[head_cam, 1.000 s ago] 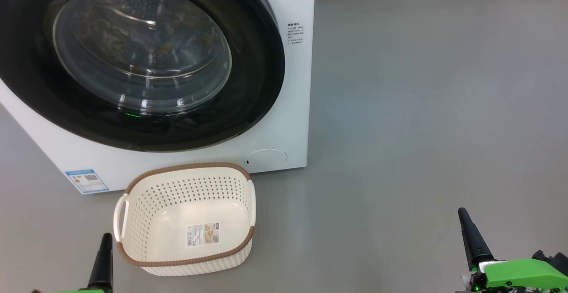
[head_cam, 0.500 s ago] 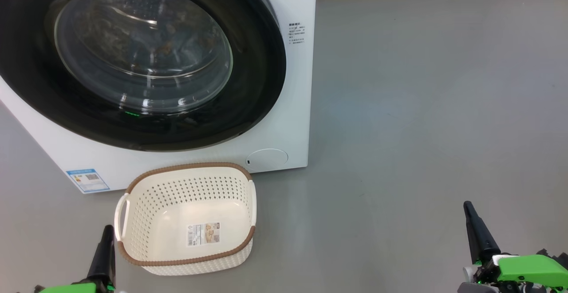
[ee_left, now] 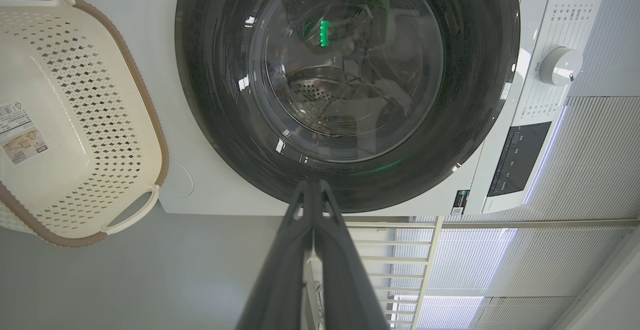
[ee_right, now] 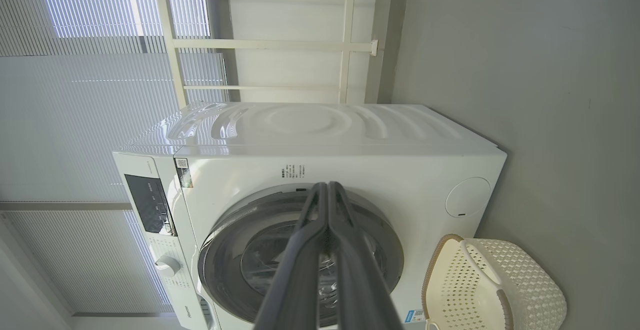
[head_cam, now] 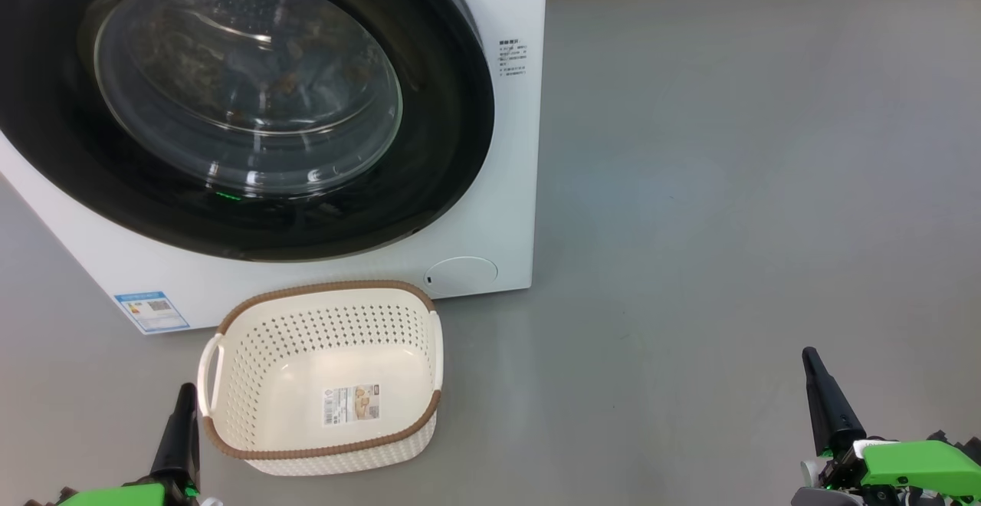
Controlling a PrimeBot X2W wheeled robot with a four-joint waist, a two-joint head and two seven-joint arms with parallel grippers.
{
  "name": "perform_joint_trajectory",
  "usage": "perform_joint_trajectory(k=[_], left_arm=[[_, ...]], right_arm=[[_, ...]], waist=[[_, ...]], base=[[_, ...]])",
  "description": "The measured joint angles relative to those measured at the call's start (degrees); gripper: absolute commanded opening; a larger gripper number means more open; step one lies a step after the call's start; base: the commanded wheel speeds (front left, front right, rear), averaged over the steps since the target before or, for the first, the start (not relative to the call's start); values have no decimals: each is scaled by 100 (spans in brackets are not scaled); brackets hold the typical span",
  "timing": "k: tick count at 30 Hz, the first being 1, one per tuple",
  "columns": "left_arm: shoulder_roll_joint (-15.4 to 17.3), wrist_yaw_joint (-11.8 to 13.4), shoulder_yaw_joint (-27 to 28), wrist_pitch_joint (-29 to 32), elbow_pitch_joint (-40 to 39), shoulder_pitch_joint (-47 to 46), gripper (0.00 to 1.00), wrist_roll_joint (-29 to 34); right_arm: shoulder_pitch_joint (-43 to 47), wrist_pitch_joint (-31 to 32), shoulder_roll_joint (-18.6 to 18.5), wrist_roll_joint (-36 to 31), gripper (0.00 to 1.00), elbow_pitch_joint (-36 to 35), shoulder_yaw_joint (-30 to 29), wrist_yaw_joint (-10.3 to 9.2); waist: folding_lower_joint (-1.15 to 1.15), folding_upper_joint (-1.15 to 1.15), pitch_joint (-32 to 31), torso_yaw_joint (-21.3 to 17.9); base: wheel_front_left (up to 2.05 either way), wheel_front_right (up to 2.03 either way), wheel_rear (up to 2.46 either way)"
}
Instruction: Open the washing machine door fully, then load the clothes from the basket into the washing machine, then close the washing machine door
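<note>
Evidently the work is all but finished.

Head view: the washing machine door sits flush against the white front of the washing machine, closed; through its bulging clear glass the clothes show as pale blue cloth with orange-brown patches, inside the drum; the basket stands on the grey floor just in front of the washing machine, holding nothing but the label on its bottom; so opening, loading and closing all look done, and I judge that only drawing back is left. The left gripper and right gripper hang low, well short of the washing machine, each with jaws pressed together on nothing.

Left wrist view: the door's rim is wide, glossy and black, catching green glints; behind the glass the steel drum is dotted with small holes; the basket, beside the washing machine, is matte cream plastic pierced with diamond holes, with a brown woven-look rim and smooth white handles.

Right wrist view: the washing machine is a boxy, smooth white shell, one panel pressed with shallow ripples; a round service cap sits on its front near the basket; the floor is plain, dull grey.
</note>
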Motion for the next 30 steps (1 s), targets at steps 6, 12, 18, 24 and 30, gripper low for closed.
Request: perform_joint_trajectory(k=[6, 12, 18, 24, 30], left_arm=[[0, 0, 0, 1, 0, 0, 0, 0], [0, 0, 0, 0, 0, 0, 0, 0], [0, -1, 0, 0, 0, 0, 0, 0], [0, -1, 0, 0, 0, 0, 0, 0], [0, -1, 0, 1, 0, 0, 0, 0]], right_arm=[[0, 1, 3, -1, 0, 0, -7, 0], [0, 2, 7, -1, 0, 0, -13, 0], [-1, 9, 9, -1, 0, 0, -18, 0], [-1, 48, 11, -1, 0, 0, -23, 0], [-1, 51, 15, -2, 0, 0, -27, 0]], waist=[[0, 0, 0, 0], [0, 0, 0, 0], [0, 0, 0, 0], [0, 0, 0, 0], [0, 0, 0, 0]], base=[[0, 0, 0], [0, 0, 0], [0, 0, 0], [0, 0, 0], [0, 0, 0]])
